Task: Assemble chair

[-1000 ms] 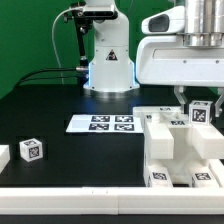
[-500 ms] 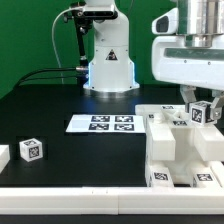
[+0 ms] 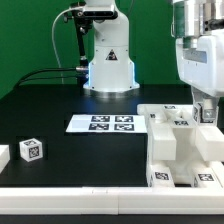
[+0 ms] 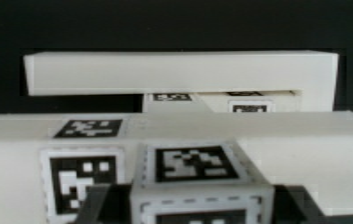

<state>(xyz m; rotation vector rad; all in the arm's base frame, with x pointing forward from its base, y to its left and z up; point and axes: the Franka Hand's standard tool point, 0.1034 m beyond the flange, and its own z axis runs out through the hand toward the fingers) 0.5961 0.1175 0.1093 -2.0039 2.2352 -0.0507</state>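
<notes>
Holding a small tagged block (image 4: 194,190), the gripper (image 3: 206,112) is now at the far right of the exterior view, just above the stepped white chair (image 3: 180,150). The fingers are closed on this block; in the wrist view it fills the space between them, with a tag on its top face and one on its front.

Compared with a second ago, the arm has turned and moved toward the exterior view's right. Its wide white body, which covered the upper right before, now shows as a narrower shape at the edge, and the held block is partly hidden behind it. I judge that the arm is turning the block in its place on the chair to screw it on.

The chair stands on the black bench (image 3: 60,120) at the near right, with tags on its upper step and on its front. In the wrist view a long white bar (image 4: 173,75) of it lies beyond the block, and a flat tagged panel (image 4: 173,130) lies directly behind it.

The marker board (image 3: 103,124) lies in the middle of the bench. A loose cube (image 3: 31,151) and another white piece (image 3: 4,156) remain at the near left, well apart from the chair, so more parts are still to be added.
</notes>
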